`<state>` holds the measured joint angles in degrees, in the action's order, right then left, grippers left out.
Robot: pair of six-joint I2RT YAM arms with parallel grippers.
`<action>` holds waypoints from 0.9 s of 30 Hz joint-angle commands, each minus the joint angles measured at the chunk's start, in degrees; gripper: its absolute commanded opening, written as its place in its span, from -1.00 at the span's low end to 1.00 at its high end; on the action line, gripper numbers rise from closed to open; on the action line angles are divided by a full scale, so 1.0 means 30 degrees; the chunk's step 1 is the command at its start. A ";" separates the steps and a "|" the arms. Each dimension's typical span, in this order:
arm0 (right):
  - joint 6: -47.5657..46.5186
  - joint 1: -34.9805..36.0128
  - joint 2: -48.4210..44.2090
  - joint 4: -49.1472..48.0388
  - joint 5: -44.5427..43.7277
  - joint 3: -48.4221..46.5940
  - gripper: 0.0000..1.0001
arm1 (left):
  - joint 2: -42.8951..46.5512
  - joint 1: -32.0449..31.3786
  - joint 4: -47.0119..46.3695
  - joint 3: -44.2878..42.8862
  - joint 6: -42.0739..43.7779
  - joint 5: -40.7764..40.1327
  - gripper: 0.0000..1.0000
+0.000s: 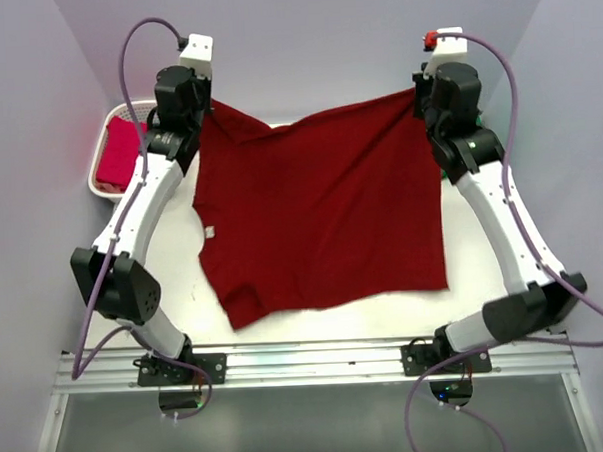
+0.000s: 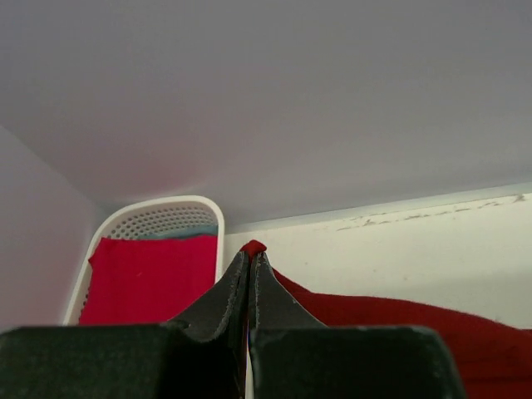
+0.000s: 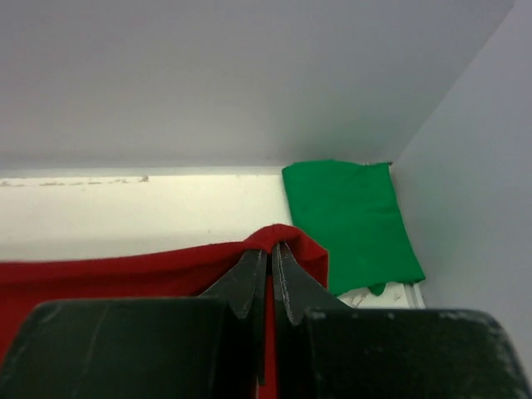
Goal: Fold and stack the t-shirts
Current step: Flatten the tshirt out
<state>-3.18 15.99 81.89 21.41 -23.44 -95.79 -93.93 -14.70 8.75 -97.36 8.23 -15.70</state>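
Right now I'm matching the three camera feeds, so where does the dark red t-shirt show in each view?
Top external: the dark red t-shirt is spread over the middle of the table.
Left wrist: lower right, its corner pinched in the left gripper.
Right wrist: lower left, a fold pinched in the right gripper.
Shared landmark: the table's far edge along the back wall.

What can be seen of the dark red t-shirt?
The dark red t-shirt is plain, soft, wrinkled cloth, spread open over the white table. Its two far corners are pinched, one in the shut left gripper, one in the shut right gripper, and the edge between them sags. A short sleeve sticks out at the near left, and a small white label shows on its left edge.
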 commanded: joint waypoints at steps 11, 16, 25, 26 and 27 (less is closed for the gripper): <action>-0.1018 -0.0878 -0.2407 -0.4906 -0.0242 0.0314 -1.00 | 0.6810 0.4052 -0.6433 0.2041 0.1592 0.8398 -1.00; -0.4439 0.2019 -0.7454 -0.8333 -0.1268 0.2864 -1.00 | 1.1705 0.0595 -0.6320 0.2312 0.3354 0.7396 -1.00; -0.4680 0.2727 -1.0980 -0.7195 0.0141 0.1637 -1.00 | 1.5198 0.0797 -0.5965 0.1193 0.0890 1.0009 -1.00; -0.4856 0.2756 -1.0774 -0.7195 -0.0181 0.1549 -1.00 | 1.5052 0.0914 -0.5965 0.1252 0.0948 0.9836 -1.00; -0.5003 0.2756 -1.0366 -0.7195 -0.1083 0.1490 -1.00 | 1.4441 0.1031 -0.5936 0.1369 0.1383 0.9515 -1.00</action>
<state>-15.35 24.32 45.19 -1.56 -23.03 -92.68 -45.19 -12.73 -11.05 -95.33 12.45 12.69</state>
